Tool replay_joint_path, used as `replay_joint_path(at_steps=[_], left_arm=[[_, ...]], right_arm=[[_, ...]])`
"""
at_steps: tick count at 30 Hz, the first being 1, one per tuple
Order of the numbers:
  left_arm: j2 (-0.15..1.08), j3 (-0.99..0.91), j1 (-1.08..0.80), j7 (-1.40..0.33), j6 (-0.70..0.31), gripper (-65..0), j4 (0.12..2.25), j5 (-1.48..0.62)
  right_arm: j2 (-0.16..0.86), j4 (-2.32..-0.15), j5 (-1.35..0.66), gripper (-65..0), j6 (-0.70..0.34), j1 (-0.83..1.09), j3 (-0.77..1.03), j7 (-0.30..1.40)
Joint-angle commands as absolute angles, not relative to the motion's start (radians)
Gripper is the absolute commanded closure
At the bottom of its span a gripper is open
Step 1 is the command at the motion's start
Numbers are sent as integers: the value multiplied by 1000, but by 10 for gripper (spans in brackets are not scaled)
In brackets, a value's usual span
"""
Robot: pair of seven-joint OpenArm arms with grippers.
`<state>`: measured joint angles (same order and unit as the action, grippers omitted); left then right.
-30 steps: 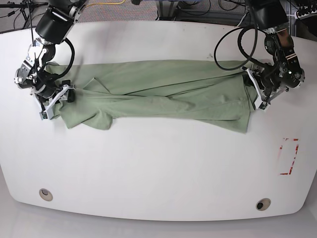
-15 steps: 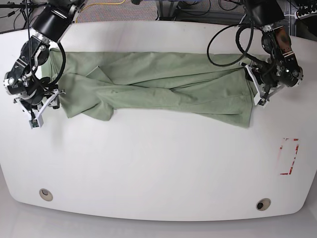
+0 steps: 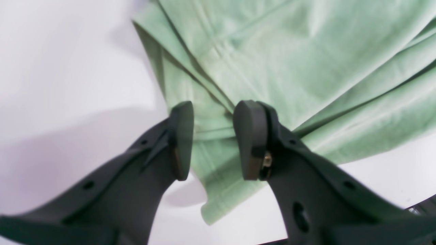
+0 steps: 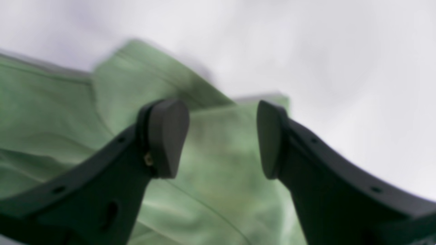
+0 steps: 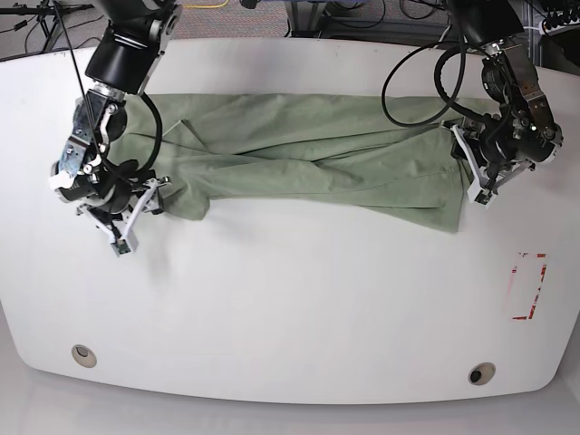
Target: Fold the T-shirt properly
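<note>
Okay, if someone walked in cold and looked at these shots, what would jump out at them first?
The pale green T-shirt, lying crumpled in a long wrinkled band across the far half of the white table. Then the two black arms at its ends: the left gripper at its hem end, the right gripper at the opposite end, jaws parted with fabric showing between them.

T-shirt stretched across table rear; one tool at each end.

Both arms are black with looping black cables, white brackets and matte black jaws.
</note>
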<state>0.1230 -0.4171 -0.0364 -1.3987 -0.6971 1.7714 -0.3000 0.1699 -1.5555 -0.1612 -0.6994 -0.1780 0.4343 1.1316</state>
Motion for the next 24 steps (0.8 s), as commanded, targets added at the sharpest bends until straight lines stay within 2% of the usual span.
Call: replay_joint_path(at_steps=[1,8,19,22,24], left_arm=[[134,-421,-30,-1396,-698,-217,1791,-305],[136,-421,-47,-1396,-698,-217,1794,-305],[136,-421,-53,-1396,-698,-217,1794,-303],[147,-421,-64,-1396,-698,-217,1794,-308],[154,-421,-62,-1396,-698,-217,1794,-308]], right_arm=[[154,-1558,-165,-341,-698,-219,398,1118],[113,-1491,-147,-341,-698,-220,326,1050],[127,-1250,-147,-341,-698,-229,294,866],[139,-1245,-148,-333,-698,-232,294,858],[142,-1251,-151,-301,-698,-228,294,858]])
